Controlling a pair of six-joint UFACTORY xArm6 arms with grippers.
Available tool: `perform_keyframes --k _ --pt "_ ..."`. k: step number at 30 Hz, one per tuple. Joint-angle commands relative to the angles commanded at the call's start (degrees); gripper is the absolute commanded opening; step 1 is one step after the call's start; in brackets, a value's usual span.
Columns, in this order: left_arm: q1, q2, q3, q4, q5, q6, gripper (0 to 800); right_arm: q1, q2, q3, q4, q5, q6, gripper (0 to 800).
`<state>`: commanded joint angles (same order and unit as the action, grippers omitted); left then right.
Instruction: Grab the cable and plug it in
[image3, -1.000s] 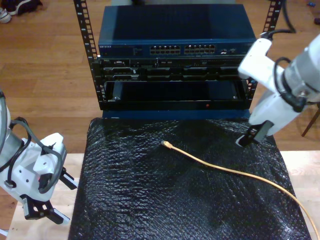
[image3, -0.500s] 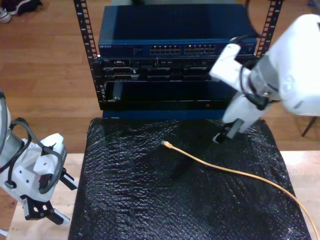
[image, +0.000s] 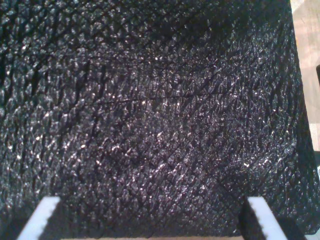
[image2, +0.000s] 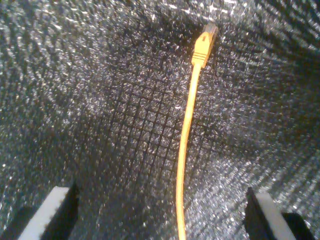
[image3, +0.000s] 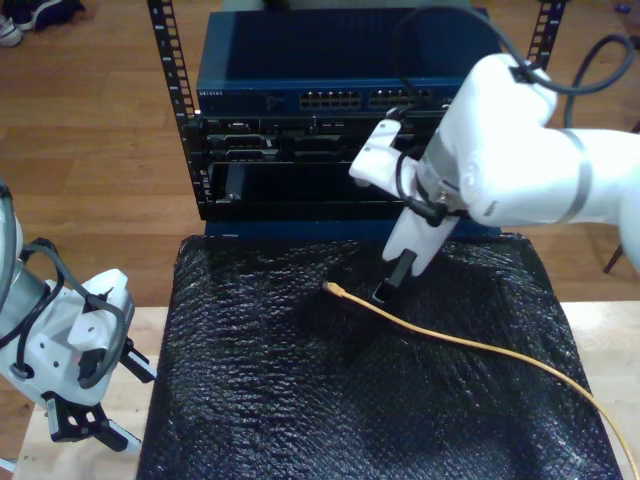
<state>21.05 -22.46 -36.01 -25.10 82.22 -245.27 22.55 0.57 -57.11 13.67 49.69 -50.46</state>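
Cable (image3: 470, 345) lay loose across black bubble-wrap mat (image3: 260, 400), plug (image2: 205, 42) toward rack (image3: 340, 150), rest trailing off exterior view's right. My second gripper (image2: 165, 215) hovered above cable near plug, jaws spread wide, empty. My first gripper (image: 152, 220) parked over mat edge at exterior view's left, jaws apart, nothing between. Cable judged light, limp, slick-jacketed; plug rigid, latch tab probably fragile, too small to confirm. Best hold: boot just behind plug.

Exterior view looks down from above; both wrist views face the mat (image3: 300, 400) closely.
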Motion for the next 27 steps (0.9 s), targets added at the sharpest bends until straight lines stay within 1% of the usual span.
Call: perform_keyframes --k 6,12,21,24,27 --pt "0.00 0.53 -0.09 -0.09 0.00 0.00 800 2.11 6.42 -4.22 -4.31 0.00 3.60 776" --pt "0.00 0.62 0.00 -0.09 0.00 0.00 800 3.60 10.46 -7.74 -9.14 0.09 8.53 772" --pt "0.00 1.23 0.00 0.00 0.00 0.00 800 4.66 14.33 -10.73 -11.08 0.18 12.84 742" --pt "0.00 1.32 0.00 0.00 0.00 0.00 800 5.80 16.26 -12.22 -12.48 0.18 13.54 735" --pt "0.00 1.49 0.00 0.00 0.00 0.00 800 6.68 17.67 -13.27 -12.57 0.18 13.89 732"
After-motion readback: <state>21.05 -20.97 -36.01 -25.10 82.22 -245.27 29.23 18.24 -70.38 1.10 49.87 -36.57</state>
